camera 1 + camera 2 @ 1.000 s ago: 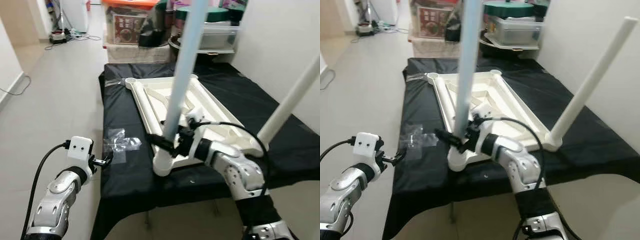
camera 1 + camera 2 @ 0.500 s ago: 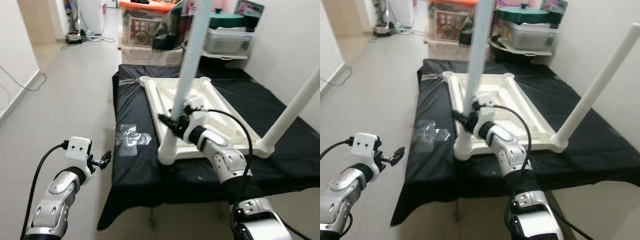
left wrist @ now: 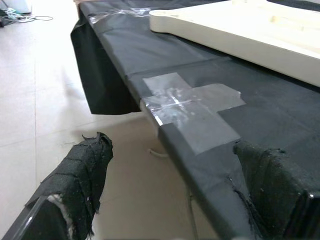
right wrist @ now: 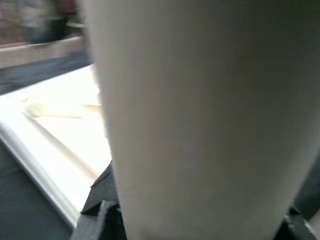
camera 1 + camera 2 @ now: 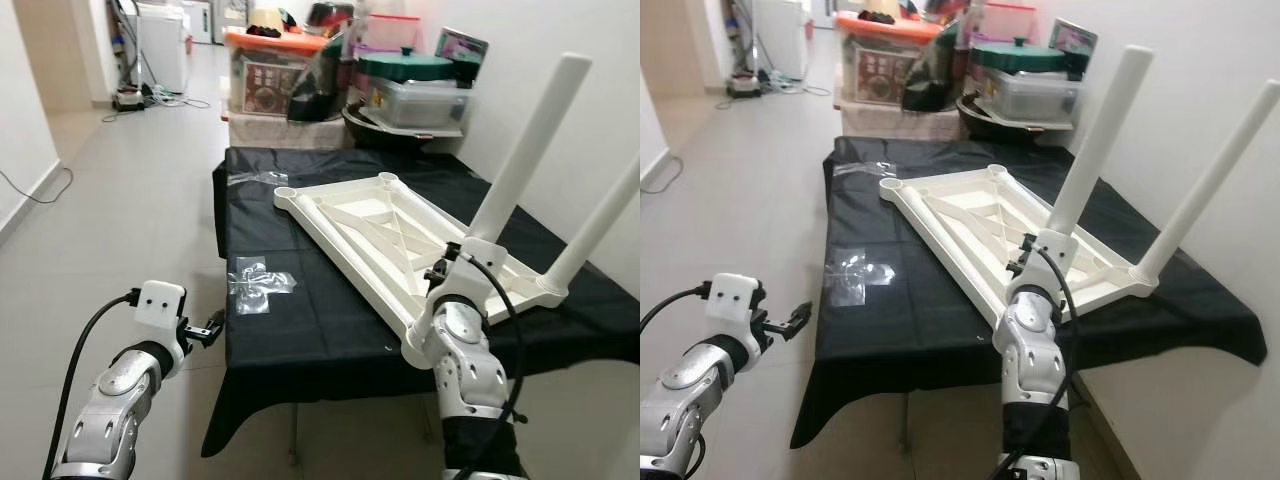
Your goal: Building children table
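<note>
- Tabletop (image 5: 370, 225), white plastic, lies upside down at centre frame on a bench w/ black cloth (image 5: 290, 320).
- Two legs stand up from its near-right side: near leg (image 5: 525, 150) at upper right, far leg (image 5: 600, 225) at the right edge. Both lean right.
- Two corner sockets at the far end, upper centre, look empty, e.g. the far-left socket (image 5: 285, 191).
- Right gripper (image 5: 452, 262) sits at the base of the near leg, centre-right. In the right wrist view the leg (image 4: 190, 120) is v. close, black fingers (image 4: 102, 200) on both sides, so pinching the leg.
- Left gripper (image 3: 175, 185) hangs off the bench's near-left edge, lower left; fingers spread, nothing between them. It looks at a clear tape cross (image 3: 192, 107) on the cloth.
- Step, my read: seating/tightening the 2nd leg in its socket; roughly halfway.
- Next likely needs: leg brought straight and firmly home, then release w/o knocking it. Two spare legs lie inside the tabletop.
</note>
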{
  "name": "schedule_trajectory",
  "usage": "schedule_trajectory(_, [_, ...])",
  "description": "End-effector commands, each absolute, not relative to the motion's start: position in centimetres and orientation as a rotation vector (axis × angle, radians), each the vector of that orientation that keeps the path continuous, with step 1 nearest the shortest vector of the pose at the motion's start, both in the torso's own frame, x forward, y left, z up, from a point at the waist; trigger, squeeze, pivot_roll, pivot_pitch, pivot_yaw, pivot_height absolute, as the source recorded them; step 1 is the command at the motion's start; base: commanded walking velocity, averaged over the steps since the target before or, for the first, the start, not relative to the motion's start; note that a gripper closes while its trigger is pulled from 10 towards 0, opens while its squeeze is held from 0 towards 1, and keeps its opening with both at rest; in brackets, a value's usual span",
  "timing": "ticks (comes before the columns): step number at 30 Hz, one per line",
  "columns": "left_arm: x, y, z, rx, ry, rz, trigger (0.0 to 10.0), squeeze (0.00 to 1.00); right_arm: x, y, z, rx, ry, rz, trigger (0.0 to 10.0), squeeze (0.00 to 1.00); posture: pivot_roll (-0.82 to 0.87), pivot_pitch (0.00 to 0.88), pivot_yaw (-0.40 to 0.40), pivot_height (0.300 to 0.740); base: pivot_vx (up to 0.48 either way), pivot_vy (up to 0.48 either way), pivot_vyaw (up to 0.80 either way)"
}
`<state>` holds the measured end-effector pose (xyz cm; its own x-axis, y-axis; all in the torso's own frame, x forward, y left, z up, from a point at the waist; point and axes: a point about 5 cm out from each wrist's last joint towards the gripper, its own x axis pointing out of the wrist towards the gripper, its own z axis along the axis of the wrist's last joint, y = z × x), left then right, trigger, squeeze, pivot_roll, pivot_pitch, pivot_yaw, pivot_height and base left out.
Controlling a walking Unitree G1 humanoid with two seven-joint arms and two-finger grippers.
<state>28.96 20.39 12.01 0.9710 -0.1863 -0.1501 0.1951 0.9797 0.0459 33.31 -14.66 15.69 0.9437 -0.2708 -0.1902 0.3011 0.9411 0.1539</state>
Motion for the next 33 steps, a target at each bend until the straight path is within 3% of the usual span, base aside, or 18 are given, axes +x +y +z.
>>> schedule_trajectory(1, [29.3,20.1,12.1,0.071,0.142,-0.211,10.0,0.0,33.6,-12.5,14.6,0.26,0.251,-0.131,10.0,0.97,0.07,0.0,-0.108,0.74,0.0,0.0,0.0])
schedule_trajectory(8, [29.3,20.4,12.2,0.073,0.139,-0.205,10.0,0.0,34.4,-12.7,16.9,0.281,0.141,0.028,10.0,1.0,0.07,0.0,-0.112,0.74,0.0,0.0,0.0])
schedule_trajectory(9, [29.2,20.5,12.1,0.073,0.138,-0.202,10.0,0.0,34.5,-12.4,18.4,0.292,0.082,0.205,10.0,0.0,0.08,0.0,-0.12,0.74,0.0,0.0,0.0])
schedule_trajectory(10, [29.1,20.5,12.1,0.072,0.138,-0.199,10.0,0.0,34.2,-12.1,19.6,0.287,0.034,0.344,10.0,0.0,0.08,0.0,-0.123,0.74,0.0,0.0,0.0])
schedule_trajectory(12, [29.1,20.5,12.1,0.072,0.138,-0.199,10.0,0.0,34.2,-12.1,19.6,0.287,0.034,0.344,10.0,0.0,0.08,0.0,-0.123,0.74,0.0,0.0,0.0])
schedule_trajectory(14, [29.0,20.3,12.0,0.071,0.139,-0.198,10.0,0.0,33.0,-11.1,21.0,0.201,-0.048,0.615,10.0,0.0,0.07,0.0,-0.123,0.74,0.0,0.0,0.0])
schedule_trajectory(23, [29.1,19.8,12.2,0.07,0.13,-0.206,10.0,0.0,32.9,-8.9,18.2,0.036,0.019,0.901,10.0,0.0,0.11,0.0,-0.139,0.74,0.0,0.0,0.0])
schedule_trajectory(24, [29.0,19.9,12.3,0.072,0.128,-0.204,10.0,0.0,33.8,-8.8,17.7,0.024,0.034,0.885,6.8,0.0,0.12,0.0,-0.141,0.74,0.0,0.0,0.0])
schedule_trajectory(25, [29.0,19.9,12.3,0.072,0.128,-0.204,10.0,0.0,33.8,-8.8,17.7,0.024,0.034,0.885,6.8,0.0,0.12,0.0,-0.141,0.74,0.0,0.0,0.0])
schedule_trajectory(26, [28.9,20.0,12.4,0.074,0.127,-0.202,10.0,0.0,34.3,-8.6,17.3,0.014,0.044,0.874,3.6,0.0,0.12,0.0,-0.141,0.74,0.0,0.0,0.0])
schedule_trajectory(27, [28.9,20.0,12.4,0.074,0.127,-0.202,10.0,0.0,34.3,-8.6,17.3,0.014,0.044,0.874,3.6,0.0,0.12,0.0,-0.141,0.74,0.0,0.0,0.0])
schedule_trajectory(28, [28.9,20.1,12.4,0.077,0.127,-0.201,10.0,0.0,34.9,-8.8,17.1,-0.008,0.059,0.854,0.0,0.0,0.12,0.0,-0.141,0.74,0.0,0.0,0.0])
schedule_trajectory(30, [28.9,20.1,12.4,0.077,0.127,-0.201,10.0,0.0,34.9,-8.8,17.1,-0.008,0.059,0.854,0.0,0.0,0.12,0.0,-0.141,0.74,0.0,0.0,0.0])
schedule_trajectory(31, [28.8,20.1,12.4,0.078,0.128,-0.201,10.0,0.0,35.7,-9.4,16.8,-0.001,0.089,0.771,0.0,0.0,0.12,0.0,-0.143,0.74,0.0,0.0,0.0])
schedule_trajectory(32, [28.8,20.1,12.3,0.077,0.129,-0.201,10.0,0.0,37.2,-11.4,16.2,0.036,0.154,0.498,0.0,0.0,0.11,0.0,-0.142,0.74,0.0,0.0,0.0])
schedule_trajectory(33, [28.8,20.1,12.3,0.077,0.129,-0.201,10.0,0.0,37.2,-11.4,16.2,0.036,0.154,0.498,0.0,0.0,0.11,0.0,-0.142,0.74,0.0,0.0,0.0])
